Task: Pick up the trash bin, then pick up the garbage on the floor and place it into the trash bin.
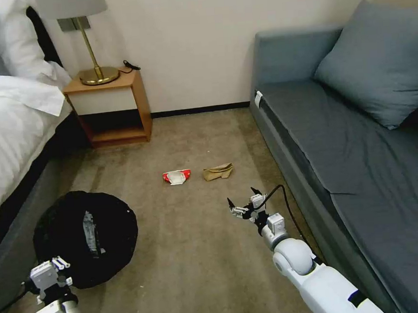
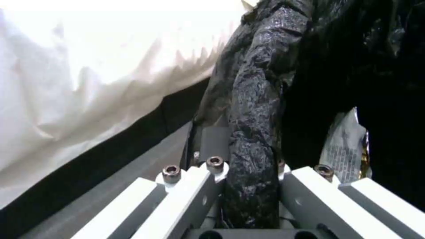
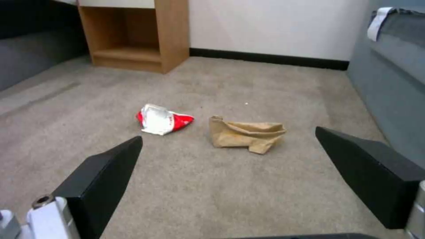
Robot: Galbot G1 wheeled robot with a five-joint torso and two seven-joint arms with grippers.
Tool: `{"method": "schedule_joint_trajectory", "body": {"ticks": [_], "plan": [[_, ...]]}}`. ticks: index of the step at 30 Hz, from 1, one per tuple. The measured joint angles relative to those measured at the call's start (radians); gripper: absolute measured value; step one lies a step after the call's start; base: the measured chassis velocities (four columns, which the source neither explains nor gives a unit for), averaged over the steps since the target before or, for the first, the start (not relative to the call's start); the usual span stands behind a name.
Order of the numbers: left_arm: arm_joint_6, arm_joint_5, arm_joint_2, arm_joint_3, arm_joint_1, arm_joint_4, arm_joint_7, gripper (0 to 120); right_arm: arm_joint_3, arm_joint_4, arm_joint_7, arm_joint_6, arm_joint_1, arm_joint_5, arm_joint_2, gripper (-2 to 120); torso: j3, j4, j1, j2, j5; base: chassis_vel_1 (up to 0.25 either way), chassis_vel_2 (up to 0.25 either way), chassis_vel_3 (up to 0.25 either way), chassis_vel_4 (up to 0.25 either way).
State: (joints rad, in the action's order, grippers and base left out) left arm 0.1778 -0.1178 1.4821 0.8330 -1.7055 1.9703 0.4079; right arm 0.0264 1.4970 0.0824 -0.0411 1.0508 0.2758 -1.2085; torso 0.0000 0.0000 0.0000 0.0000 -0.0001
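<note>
At the far left stands a bed (image 1: 10, 118) with white linen, and beyond it a wooden nightstand (image 1: 115, 106) carrying a brass lamp (image 1: 95, 64). Low on the left, the left gripper (image 1: 59, 267) grips the trash bin (image 1: 86, 236) by its near rim: in the left wrist view the bin's black bag (image 2: 252, 126) runs straight between the jaws, which are clamped narrow on the bagged rim. Inside the bin lies a silvery printed wrapper (image 2: 345, 146), seen past the rim on the bin's inner side.

On the carpet (image 1: 192, 253) towards the middle lie two pieces of garbage: a red-and-white wrapper (image 1: 176, 177) and, just beside it to the right, a crumpled tan paper bag (image 1: 217, 172). They lie close together but apart.

The right gripper (image 1: 243, 204) hangs above the carpet, nearer the robot than both pieces, its jaws spread wide and holding nothing. In the right wrist view the black fingers (image 3: 106, 176) frame the scene: the paper bag (image 3: 245, 134) lies ahead between them, the red-and-white wrapper (image 3: 161, 119) ahead near one finger's line, neither touched.

At the right runs a grey sofa (image 1: 361, 155) with a cushion (image 1: 379, 63).
</note>
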Motion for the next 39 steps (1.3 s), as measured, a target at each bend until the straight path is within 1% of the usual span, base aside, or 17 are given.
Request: {"method": "schedule_joint_trajectory", "body": {"ticks": [7,17,31,39], "plan": [[0.011,-0.001,0.008,-0.001,0.005,-0.027,0.000,3,-0.038,-0.043,0.008,0.001,-0.050,-0.007,-0.020,100,0.000,0.0002,0.000,0.000,0.0000,0.000,0.000,0.000,0.000],[0.011,-0.008,0.007,-0.001,0.025,-0.051,0.000,3,-0.044,-0.084,0.005,-0.010,-0.060,-0.010,-0.031,100,0.000,0.0001,0.000,0.000,0.0000,0.000,0.000,0.000,0.000],[0.012,-0.014,0.006,-0.001,0.027,-0.056,-0.002,3,-0.046,-0.109,-0.002,-0.034,-0.063,-0.020,-0.041,100,0.000,0.0000,0.000,0.000,0.0001,-0.003,0.002,0.004,-0.003],[0.021,-0.014,0.014,-0.001,0.017,-0.056,-0.002,3,-0.048,-0.111,-0.003,-0.042,-0.058,-0.030,-0.048,100,0.000,0.0000,0.000,0.000,0.0000,-0.082,0.092,0.083,-0.088]]}}
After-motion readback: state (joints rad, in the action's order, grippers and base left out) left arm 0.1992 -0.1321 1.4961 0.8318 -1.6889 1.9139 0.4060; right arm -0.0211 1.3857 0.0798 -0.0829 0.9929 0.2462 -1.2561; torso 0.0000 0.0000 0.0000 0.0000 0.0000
